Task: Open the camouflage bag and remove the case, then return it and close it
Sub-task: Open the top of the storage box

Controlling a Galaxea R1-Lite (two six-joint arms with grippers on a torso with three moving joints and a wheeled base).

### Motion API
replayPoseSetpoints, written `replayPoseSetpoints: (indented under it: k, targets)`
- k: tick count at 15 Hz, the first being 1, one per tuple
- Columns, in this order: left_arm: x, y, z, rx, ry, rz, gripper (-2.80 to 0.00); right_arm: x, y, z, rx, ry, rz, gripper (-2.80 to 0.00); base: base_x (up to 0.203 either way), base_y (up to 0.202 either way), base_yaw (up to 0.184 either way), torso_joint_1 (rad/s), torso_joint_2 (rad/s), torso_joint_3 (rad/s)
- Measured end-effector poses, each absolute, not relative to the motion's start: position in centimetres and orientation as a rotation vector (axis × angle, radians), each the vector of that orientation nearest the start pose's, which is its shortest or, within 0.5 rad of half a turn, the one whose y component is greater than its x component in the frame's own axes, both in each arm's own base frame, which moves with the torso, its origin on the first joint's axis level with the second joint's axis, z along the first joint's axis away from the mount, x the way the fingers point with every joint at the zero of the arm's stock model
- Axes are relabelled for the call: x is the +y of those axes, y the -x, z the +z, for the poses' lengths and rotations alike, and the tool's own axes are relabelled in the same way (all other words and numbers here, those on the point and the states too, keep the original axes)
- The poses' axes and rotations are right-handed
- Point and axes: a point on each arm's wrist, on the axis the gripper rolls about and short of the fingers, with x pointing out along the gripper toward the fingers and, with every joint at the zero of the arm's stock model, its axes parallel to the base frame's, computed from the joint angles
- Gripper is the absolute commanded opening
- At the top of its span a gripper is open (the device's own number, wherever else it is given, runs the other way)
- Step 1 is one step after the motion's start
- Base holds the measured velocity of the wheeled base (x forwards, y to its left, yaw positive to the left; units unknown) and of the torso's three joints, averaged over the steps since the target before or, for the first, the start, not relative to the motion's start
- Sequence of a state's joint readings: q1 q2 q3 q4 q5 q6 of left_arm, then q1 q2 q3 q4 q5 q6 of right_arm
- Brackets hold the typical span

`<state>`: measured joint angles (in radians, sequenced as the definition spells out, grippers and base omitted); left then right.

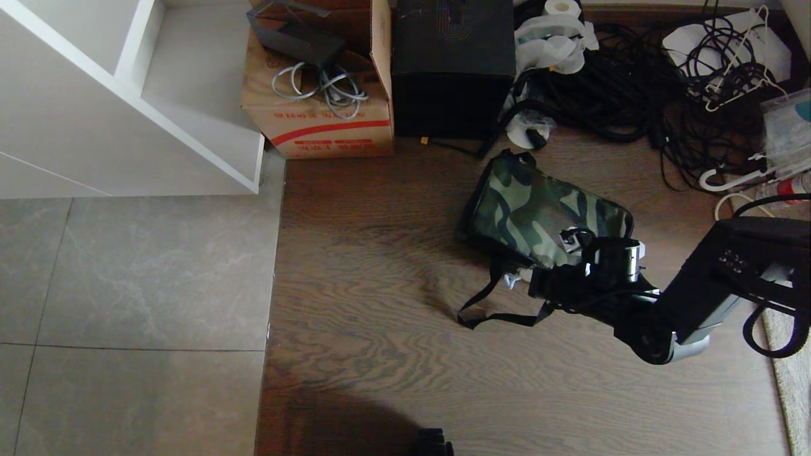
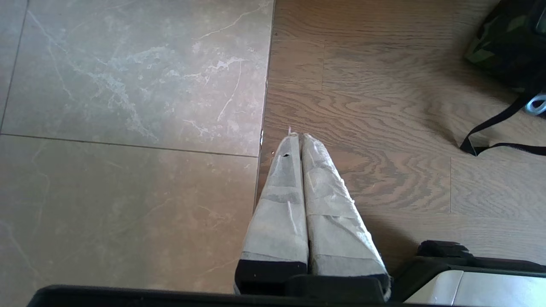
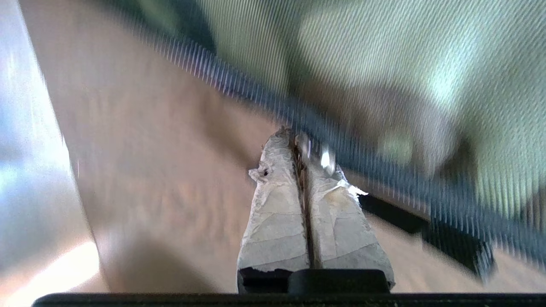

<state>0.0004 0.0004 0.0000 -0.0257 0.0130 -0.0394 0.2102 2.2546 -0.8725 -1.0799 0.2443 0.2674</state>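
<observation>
The camouflage bag (image 1: 538, 215) lies flat on the wooden floor (image 1: 380, 285), closed, in the head view a little toward three o'clock of centre, its long side running from ten o'clock down to four. The tall black box (image 1: 453, 66) and the cardboard carton (image 1: 317, 120) stand beyond it at about twelve and eleven o'clock, the tangle of black cables (image 1: 633, 82) at one o'clock; nothing rests on the bag, so its flap is free to lift. The case is not visible; presumably it sits inside, which is why the bag looks filled out. The strap (image 1: 494, 310) trails loose on the floor at seven o'clock of the bag.

The right gripper (image 3: 300, 143) reaches in from four o'clock to the bag's near edge. Its taped fingers (image 3: 277, 204) are pressed together, and in the blurred right wrist view they seem to pinch something small and shiny at the black edging, likely a zip pull or flap tab, though I cannot tell for sure. Judging from this, the opening step is just starting.

The left gripper (image 2: 298, 136) hangs parked over the seam between tile and wood, at seven o'clock of the bag and well apart, fingers together
</observation>
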Motion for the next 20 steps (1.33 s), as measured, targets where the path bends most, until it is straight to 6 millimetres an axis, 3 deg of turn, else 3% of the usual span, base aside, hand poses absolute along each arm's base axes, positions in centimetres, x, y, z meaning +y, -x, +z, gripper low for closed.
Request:
replayPoseSetpoints:
  k: [6, 18, 19, 20]
  targets:
    - [0.0, 2.3, 7.8, -0.026, 0.04, 0.012, -2.8, 7.9, -36.3, 4.6, 0.424, -0.151, 0.434, -2.8, 0.0, 0.0, 0.0, 0.0, 0.0, 0.0]
    - [0.0, 2.3, 7.8, -0.026, 0.04, 0.013, -2.8, 5.0, -36.2, 4.2, 0.471, 0.026, 0.398, -2.8, 0.0, 0.0, 0.0, 0.0, 0.0, 0.0]
    - [0.0, 2.3, 7.8, -0.026, 0.04, 0.013, -2.8, 4.9, -36.3, 4.1, 0.467, 0.048, 0.403, 0.0, 0.0, 0.0, 0.0, 0.0, 0.0, 0.0]
    - [0.0, 2.3, 7.8, -0.026, 0.039, 0.012, -2.8, 4.8, -36.4, 4.1, 0.464, 0.062, 0.402, 0.0, 0.0, 0.0, 0.0, 0.0, 0.0, 0.0]
